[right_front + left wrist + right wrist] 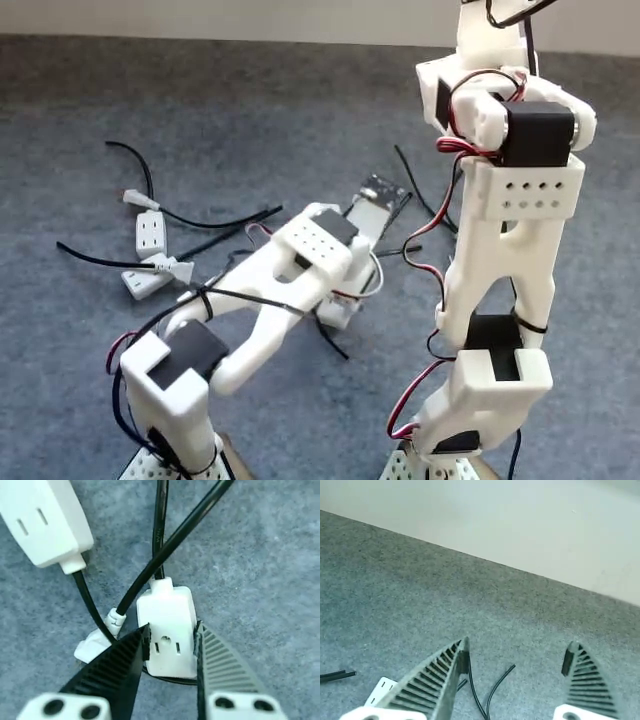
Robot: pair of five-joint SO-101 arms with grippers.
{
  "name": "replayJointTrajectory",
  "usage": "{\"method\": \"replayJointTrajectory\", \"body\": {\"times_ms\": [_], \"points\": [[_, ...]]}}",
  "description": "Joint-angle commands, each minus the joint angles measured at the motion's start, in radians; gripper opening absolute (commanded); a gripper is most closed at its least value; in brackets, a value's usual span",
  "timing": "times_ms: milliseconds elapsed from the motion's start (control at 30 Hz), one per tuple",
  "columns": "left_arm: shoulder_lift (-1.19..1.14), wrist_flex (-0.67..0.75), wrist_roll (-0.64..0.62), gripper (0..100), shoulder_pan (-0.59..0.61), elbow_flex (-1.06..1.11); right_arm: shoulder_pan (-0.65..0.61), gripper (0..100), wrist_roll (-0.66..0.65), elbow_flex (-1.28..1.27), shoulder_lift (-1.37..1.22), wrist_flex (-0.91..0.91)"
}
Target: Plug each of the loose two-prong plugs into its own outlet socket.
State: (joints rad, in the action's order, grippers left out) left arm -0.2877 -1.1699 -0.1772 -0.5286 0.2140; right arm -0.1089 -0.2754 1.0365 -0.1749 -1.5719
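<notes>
High view: the left arm [300, 262] lies low over the grey mat [250, 120]. The right arm [510, 220] stands raised, well apart.

Left wrist view: the left gripper [171, 636] pinches a white outlet socket [167, 611] by its sides, slotted face up. A loose plug [92, 647] lies just beside it, nearer this arm. Black cords [172, 544] cross above the socket.

Right wrist view: the right gripper [515, 652] hangs spread above the mat.

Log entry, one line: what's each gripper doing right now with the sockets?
left gripper: shut on white socket | right gripper: open, empty, above grey carpet | second socket: lying apart, visible slots empty
</notes>
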Motion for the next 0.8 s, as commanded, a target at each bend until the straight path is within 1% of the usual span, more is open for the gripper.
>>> {"method": "replayJointTrajectory", "body": {"times_ms": [0, 67, 200, 267, 333, 633, 733, 767], "points": [[-0.053, -0.057, 0.038, 14, 0.081, -0.067, 0.012, 29.7, -0.012, 0.015, 0.019, 0.031], [-0.061, -0.081, 0.040, 14, 0.073, -0.087, 0.012, 29.7, -0.012, 0.015, 0.019, 0.031], [-0.064, -0.080, 0.040, 14, 0.012, -0.087, 0.012, 29.7, -0.012, 0.015, 0.019, 0.031], [-0.064, -0.084, 0.040, 14, 0.002, -0.082, 0.012, 29.7, -0.012, 0.015, 0.019, 0.031], [-0.064, -0.078, 0.040, 14, 0.013, -0.070, 0.012, 29.7, -0.012, 0.015, 0.019, 0.031], [-0.073, -0.086, 0.041, 14, 0.133, -0.053, 0.012, 29.7, -0.012, 0.015, 0.019, 0.031], [-0.111, -0.087, 0.048, 14, 0.140, -0.062, 0.010, 29.7, -0.012, 0.015, 0.019, 0.031], [-0.120, -0.098, 0.068, 14, 0.140, -0.073, 0.010, 29.7, -0.012, 0.015, 0.019, 0.031]]}}
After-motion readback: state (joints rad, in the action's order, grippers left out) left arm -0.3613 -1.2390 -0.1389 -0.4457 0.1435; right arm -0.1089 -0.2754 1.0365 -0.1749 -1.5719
